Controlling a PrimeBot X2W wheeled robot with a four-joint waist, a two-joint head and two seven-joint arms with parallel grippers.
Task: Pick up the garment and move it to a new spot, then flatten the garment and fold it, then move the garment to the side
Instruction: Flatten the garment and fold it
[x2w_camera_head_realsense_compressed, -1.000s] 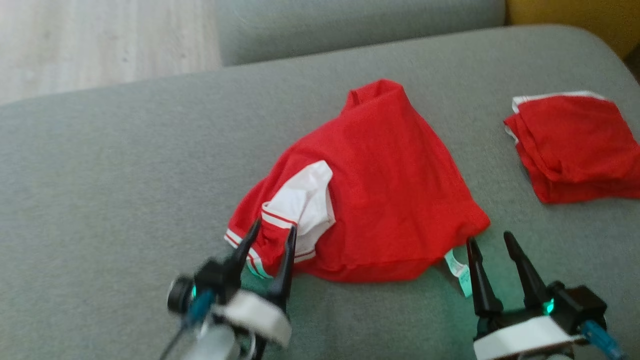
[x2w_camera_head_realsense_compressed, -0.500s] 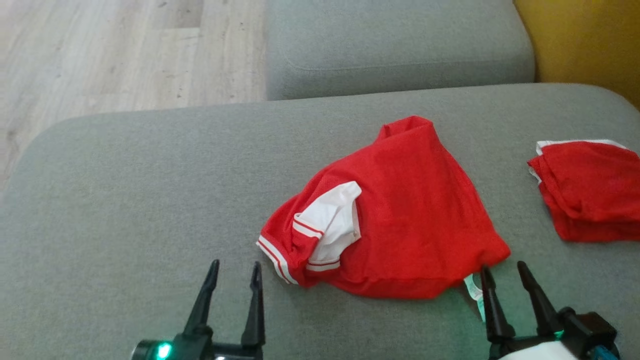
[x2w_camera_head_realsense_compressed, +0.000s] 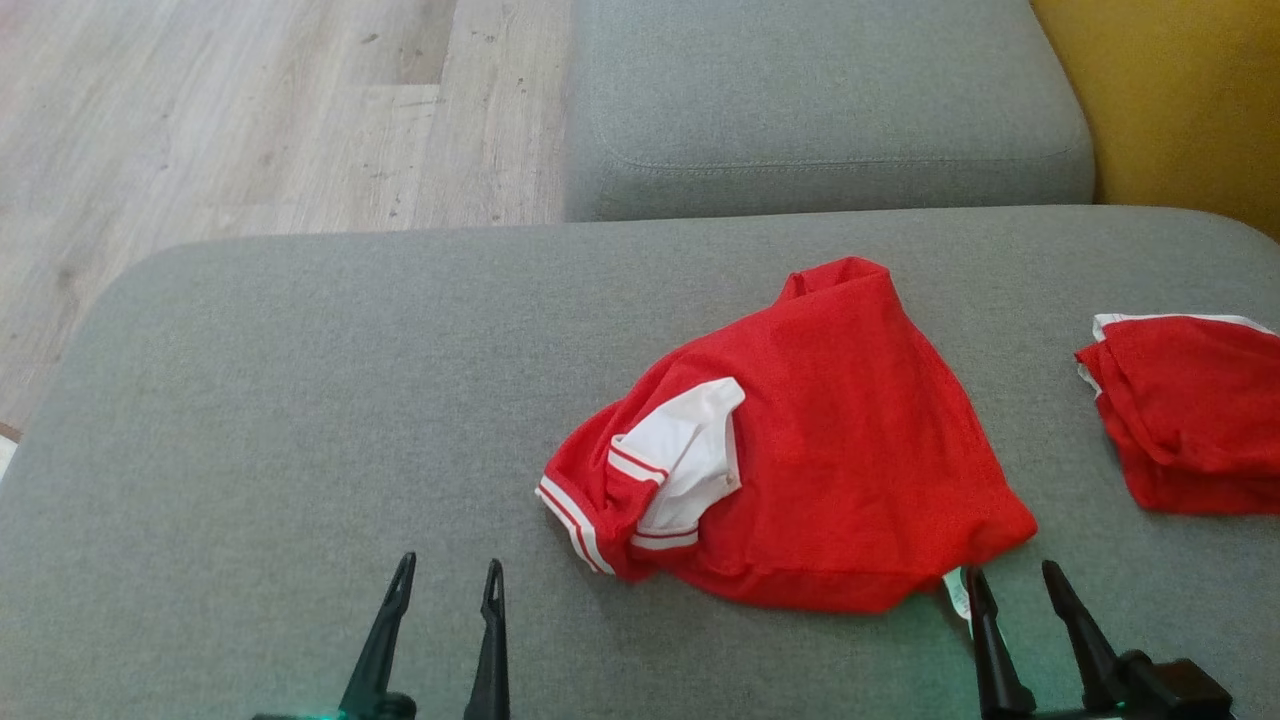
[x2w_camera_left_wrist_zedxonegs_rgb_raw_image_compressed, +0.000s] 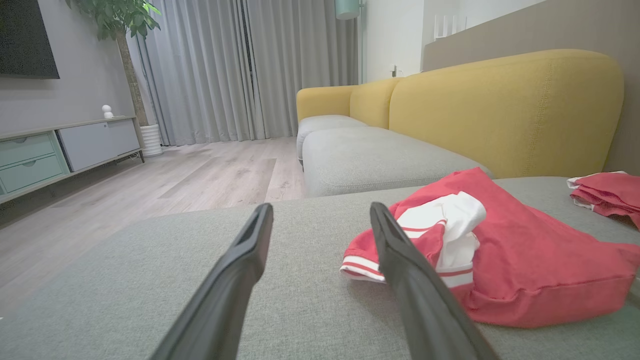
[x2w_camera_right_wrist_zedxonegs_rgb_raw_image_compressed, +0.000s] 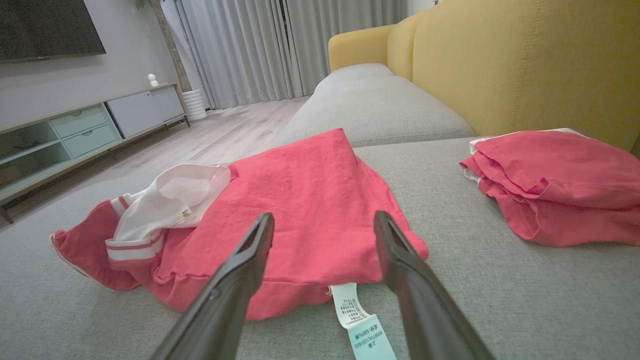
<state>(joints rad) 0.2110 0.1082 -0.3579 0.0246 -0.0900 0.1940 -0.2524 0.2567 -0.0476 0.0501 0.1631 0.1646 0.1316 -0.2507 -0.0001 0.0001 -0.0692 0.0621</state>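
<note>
A red garment (x2w_camera_head_realsense_compressed: 820, 440) with a white, red-striped sleeve lies crumpled on the grey cushion (x2w_camera_head_realsense_compressed: 300, 400), right of centre. The same garment (x2w_camera_left_wrist_zedxonegs_rgb_raw_image_compressed: 525, 260) fills the right of the left wrist view, and the garment (x2w_camera_right_wrist_zedxonegs_rgb_raw_image_compressed: 300, 200) lies just beyond the fingers in the right wrist view, its care label (x2w_camera_right_wrist_zedxonegs_rgb_raw_image_compressed: 362, 325) trailing toward me. My left gripper (x2w_camera_head_realsense_compressed: 447, 578) is open at the bottom edge, apart from the garment's striped hem on the gripper's right. My right gripper (x2w_camera_head_realsense_compressed: 1011, 578) is open beside the garment's near right corner, holding nothing.
A second, folded red garment (x2w_camera_head_realsense_compressed: 1185, 410) sits at the cushion's right edge. Another grey cushion (x2w_camera_head_realsense_compressed: 820, 100) lies beyond, with a yellow sofa back (x2w_camera_head_realsense_compressed: 1180, 90) at the right. Wooden floor (x2w_camera_head_realsense_compressed: 230, 110) lies off the cushion's far left edge.
The head camera has tilted, so the scene sits lower and further right. The left gripper has drawn back toward me; it has come off the striped hem, which now lies free.
</note>
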